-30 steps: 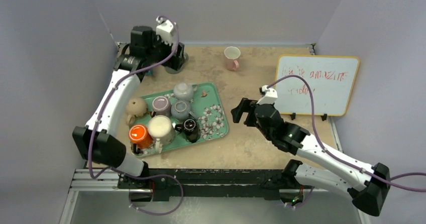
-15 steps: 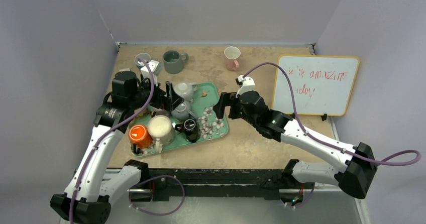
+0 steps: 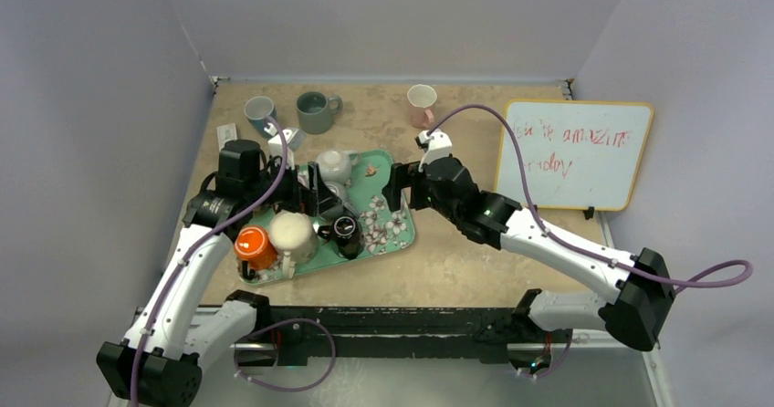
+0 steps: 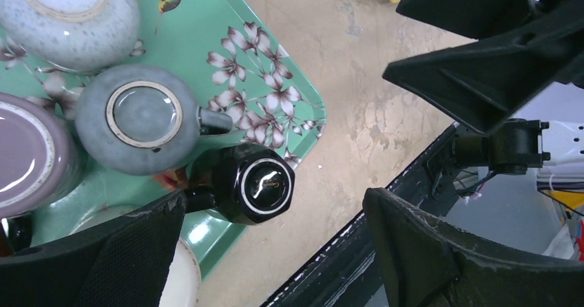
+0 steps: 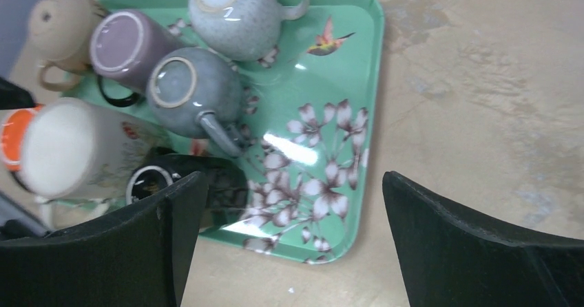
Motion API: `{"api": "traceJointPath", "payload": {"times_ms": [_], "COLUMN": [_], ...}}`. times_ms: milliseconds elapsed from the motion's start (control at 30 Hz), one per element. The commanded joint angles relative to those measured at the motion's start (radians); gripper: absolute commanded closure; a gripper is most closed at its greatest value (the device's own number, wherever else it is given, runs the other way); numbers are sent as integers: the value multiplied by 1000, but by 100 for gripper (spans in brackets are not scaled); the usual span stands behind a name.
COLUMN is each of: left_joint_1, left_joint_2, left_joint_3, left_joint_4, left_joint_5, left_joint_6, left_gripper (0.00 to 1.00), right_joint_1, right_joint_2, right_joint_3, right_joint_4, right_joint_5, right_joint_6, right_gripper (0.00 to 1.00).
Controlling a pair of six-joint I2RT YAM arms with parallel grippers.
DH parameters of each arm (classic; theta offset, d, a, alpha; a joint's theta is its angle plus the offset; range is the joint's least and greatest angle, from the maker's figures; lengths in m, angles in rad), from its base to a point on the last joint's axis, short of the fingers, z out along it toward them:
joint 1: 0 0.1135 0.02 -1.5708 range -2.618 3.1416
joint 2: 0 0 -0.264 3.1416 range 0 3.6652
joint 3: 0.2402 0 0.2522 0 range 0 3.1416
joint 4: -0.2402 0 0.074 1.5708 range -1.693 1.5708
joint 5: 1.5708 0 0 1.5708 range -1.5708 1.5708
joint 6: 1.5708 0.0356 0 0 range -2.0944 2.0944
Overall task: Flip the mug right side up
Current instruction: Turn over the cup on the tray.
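Several mugs stand upside down on a green flowered tray: a black one, a cream one, an orange one and a speckled one. My left gripper hovers open and empty over the tray's middle. In the left wrist view it is above the black mug, beside a grey mug. My right gripper hovers open and empty over the tray's right edge. Its wrist view shows the grey mug, a purple mug and the black mug.
Three upright mugs stand at the back: blue-grey, grey-green and pink. A whiteboard stands at the right. The two grippers are close together, and the right one's fingers show in the left wrist view.
My left arm has swung from the back left corner to above the tray, uncovering the two mugs there. My right arm has moved left to the tray's right edge.
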Motion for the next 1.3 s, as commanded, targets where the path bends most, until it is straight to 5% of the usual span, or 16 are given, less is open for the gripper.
{"api": "traceJointPath", "payload": {"times_ms": [0,167,333,567,800,1033,1267], "left_joint_1": [6,6,6,6,6,6,6], "left_joint_2": [-35,-61,-101,-161,-199,-246,-289], "left_joint_3": [-28,-60,-51,-58,-72,-94,-101], "left_joint_4": [38,44,12,-3,-36,-30,-30], "left_joint_5": [35,34,-57,-149,-149,-179,-207], "left_joint_6": [-21,-30,-10,-21,-33,-43,-49], "left_gripper": [0,1,2,2,0,0,1], "right_joint_1": [-5,-61,-183,-262,-295,-297,-296], "right_joint_2": [25,98,138,267,373,570,792], "right_joint_3": [68,128,94,105,146,373,659], "right_joint_4": [-7,-50,34,124,178,89,-117], "right_joint_5": [109,112,-110,-307,-614,-785,-961], "right_joint_6": [-127,-235,-292,-583,-745,-865,-1085], "right_gripper": [1,1,3,3,25,30,23]}}
